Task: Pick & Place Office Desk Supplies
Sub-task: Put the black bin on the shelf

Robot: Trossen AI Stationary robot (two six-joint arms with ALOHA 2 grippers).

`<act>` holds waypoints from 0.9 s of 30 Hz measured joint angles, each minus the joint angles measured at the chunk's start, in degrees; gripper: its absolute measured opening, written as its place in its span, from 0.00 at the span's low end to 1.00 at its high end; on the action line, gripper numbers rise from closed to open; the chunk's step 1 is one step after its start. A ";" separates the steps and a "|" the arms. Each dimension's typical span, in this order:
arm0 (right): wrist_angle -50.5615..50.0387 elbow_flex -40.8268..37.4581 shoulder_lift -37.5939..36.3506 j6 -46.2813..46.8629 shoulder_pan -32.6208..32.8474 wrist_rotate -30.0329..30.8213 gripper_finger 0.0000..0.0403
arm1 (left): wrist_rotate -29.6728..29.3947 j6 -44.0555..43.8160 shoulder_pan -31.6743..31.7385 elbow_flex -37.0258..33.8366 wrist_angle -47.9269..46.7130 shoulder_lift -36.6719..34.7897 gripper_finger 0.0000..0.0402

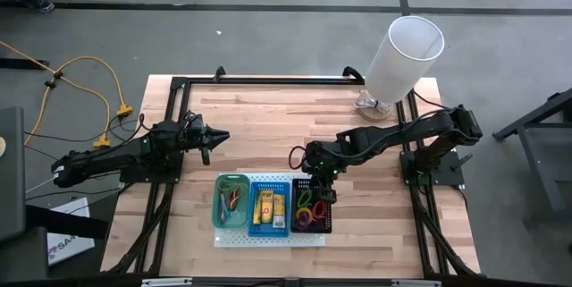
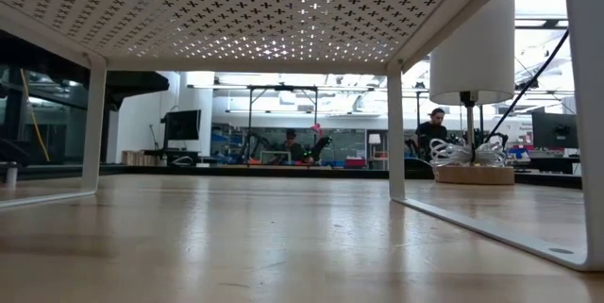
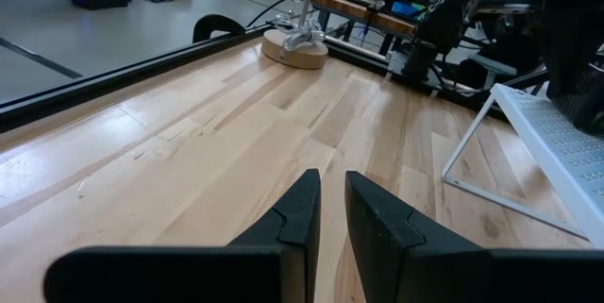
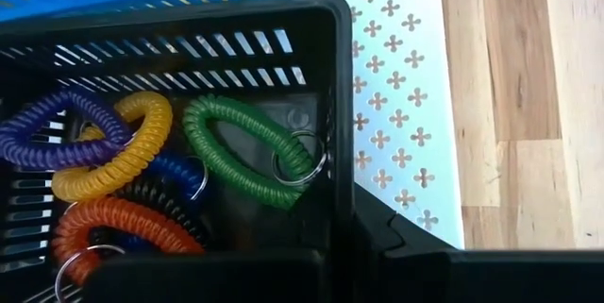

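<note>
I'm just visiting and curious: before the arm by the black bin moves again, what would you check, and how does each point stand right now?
1. Right gripper over the black bin, at its rim: ok.
2. Right fingers shut with nothing between them: ok, none of the coils is held.
3. Coil loops lie inside the black bin, the green coil nearest the wall by the fingers: ok.
4. Three bins sit side by side on the white perforated board: ok.
5. Left gripper waits over bare wood, away from the bins: ok.
6. Whether the right fingers touch the bin wall: cannot tell.
</note>
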 joint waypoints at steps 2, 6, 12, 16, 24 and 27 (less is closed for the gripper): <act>0.29 0.01 0.00 -0.46 0.00 0.01 0.01 | 0.00 0.00 0.01 0.00 0.00 0.00 0.12; 0.54 0.02 0.00 -0.56 0.00 0.05 0.01 | 0.00 0.00 0.02 0.00 0.00 0.00 0.12; 1.16 -0.02 -0.17 -0.61 0.00 0.46 0.01 | 0.00 0.00 0.01 0.00 0.00 0.00 0.12; 1.23 -0.02 -0.44 -0.61 0.00 0.71 0.01 | 0.00 0.00 0.00 0.00 0.00 0.00 0.12; 2.11 -0.02 -0.48 -0.52 0.00 2.03 0.01 | -0.01 0.00 0.01 0.00 0.00 0.00 0.12; 2.87 -0.05 -0.48 -0.50 0.32 1.97 0.01 | 0.00 0.00 0.02 0.00 0.00 0.00 0.12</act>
